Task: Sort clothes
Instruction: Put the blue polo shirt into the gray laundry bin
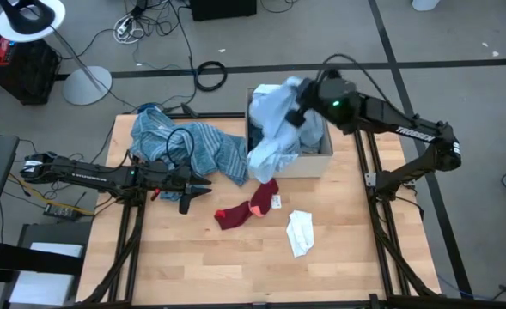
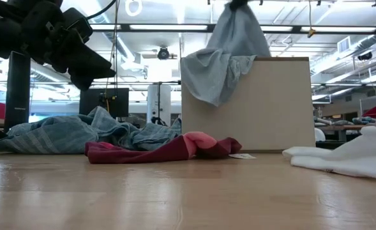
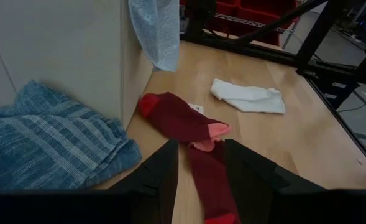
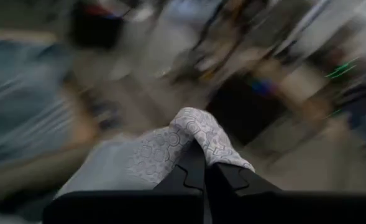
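A pale patterned cloth [image 1: 268,137] hangs from my right gripper [image 1: 299,110], which is shut on it above the beige cardboard box [image 1: 314,159]. My left gripper [image 3: 201,177] hovers open over the table's left half, clear of everything, with a dark red sock [image 3: 192,127] lying on the wood beyond its fingers. A blue striped cloth [image 1: 197,146] lies heaped left of the box. A white sock [image 1: 300,232] lies flat toward the table's near side. My right gripper pinches a bunched fold at the top of the pale patterned cloth [image 4: 192,134] between its two shut fingers. The fingers come from the table's right, nearly level. The cloth hangs slack below them, and its lower part [image 2: 216,76] drapes over the box's rim and down its outer wall.
The box stands at the table's far edge, right of centre. The low view shows the red sock [image 2: 168,148] in front of the box and the striped heap [image 2: 66,131] to its left. Bare wood [image 1: 192,257] lies along the near edge. Frame rails run down both table sides.
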Motion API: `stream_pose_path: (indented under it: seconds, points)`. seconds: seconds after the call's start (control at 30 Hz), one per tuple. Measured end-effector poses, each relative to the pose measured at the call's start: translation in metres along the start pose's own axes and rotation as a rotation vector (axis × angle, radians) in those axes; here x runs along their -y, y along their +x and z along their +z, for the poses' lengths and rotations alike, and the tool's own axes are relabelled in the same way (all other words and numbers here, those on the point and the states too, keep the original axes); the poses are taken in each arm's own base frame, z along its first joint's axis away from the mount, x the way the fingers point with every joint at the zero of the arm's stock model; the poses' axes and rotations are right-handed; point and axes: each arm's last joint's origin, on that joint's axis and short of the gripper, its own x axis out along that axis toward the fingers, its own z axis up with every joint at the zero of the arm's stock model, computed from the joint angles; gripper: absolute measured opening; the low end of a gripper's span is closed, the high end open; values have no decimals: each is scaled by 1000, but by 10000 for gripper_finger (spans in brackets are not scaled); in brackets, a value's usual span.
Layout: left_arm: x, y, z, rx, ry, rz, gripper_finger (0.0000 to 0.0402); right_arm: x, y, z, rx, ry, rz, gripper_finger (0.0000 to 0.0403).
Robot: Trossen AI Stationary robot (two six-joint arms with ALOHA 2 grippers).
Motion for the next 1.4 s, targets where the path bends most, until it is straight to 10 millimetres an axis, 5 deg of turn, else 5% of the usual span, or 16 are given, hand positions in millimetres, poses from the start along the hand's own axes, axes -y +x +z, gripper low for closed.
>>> stream_pose_path:
  seconds: [0.2,0.43,0.7,0.97,1.2,1.4]
  points:
    - [0,0,1,6,1,-1,135,-22,25,-33,-283,119,268,0]
    - [0,0,1,6,-1,-1,135,-55,83,-62,-497,132,315,23]
    - [0,0,0,0,-4,0,135,-61,153,-113,-751,333,399,108]
    - [0,0,0,0,0,0,135,-91,199,-160,-910,302,390,191]
    - [0,0,0,0,1,0,135,-108,216,-181,-953,292,385,213]
    - [0,0,0,-2,2,1,135,-87,193,-157,-900,301,408,201]
